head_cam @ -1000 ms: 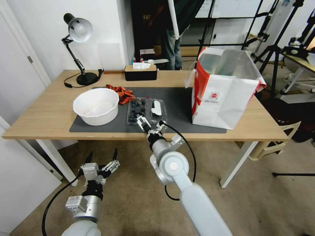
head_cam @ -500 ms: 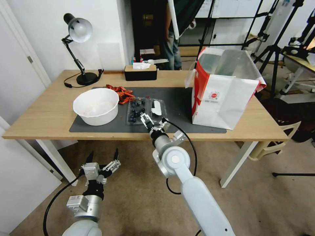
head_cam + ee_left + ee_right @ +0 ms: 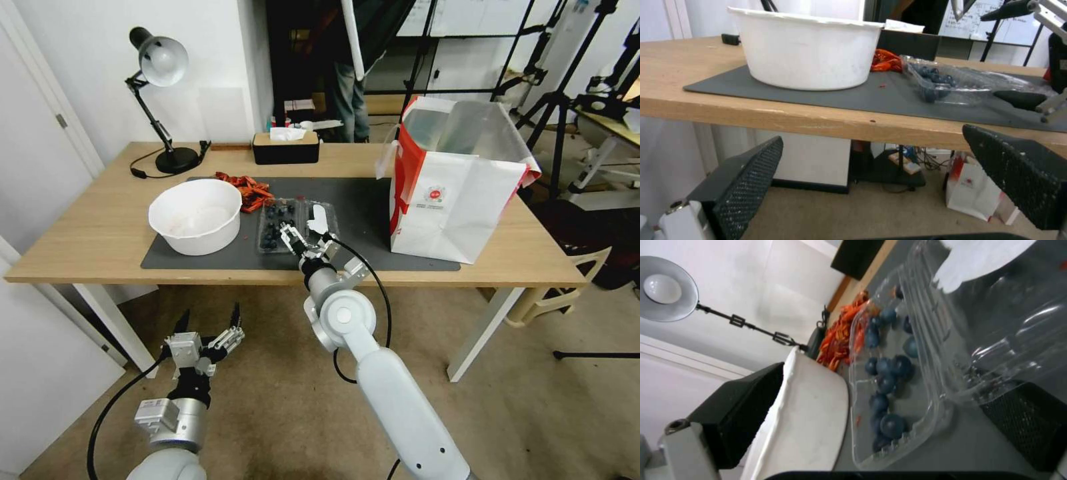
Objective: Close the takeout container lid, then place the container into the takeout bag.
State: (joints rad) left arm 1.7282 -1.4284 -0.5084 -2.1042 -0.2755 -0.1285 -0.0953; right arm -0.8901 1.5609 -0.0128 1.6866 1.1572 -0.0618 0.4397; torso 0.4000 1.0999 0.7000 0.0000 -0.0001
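Presently: takeout container [image 3: 278, 225] lies open on the grey mat [image 3: 200, 257], lid [image 3: 320, 222] tilted up at its 3 o'clock, right gripper [image 3: 307, 241] at the near edge, fingers spread, one beneath the lid. Takeout bag [image 3: 453, 200] stands upright at 3 o'clock, well apart; white bowl [image 3: 195, 215] at 9. Left gripper [image 3: 208, 328] is held in front of the table [image 3: 87, 233], open, empty.

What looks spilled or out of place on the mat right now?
Small red crumbs lie scattered on the grey mat between the white bowl and the open takeout container, and a heap of red crayfish shells sits behind them. No berries have spilled.
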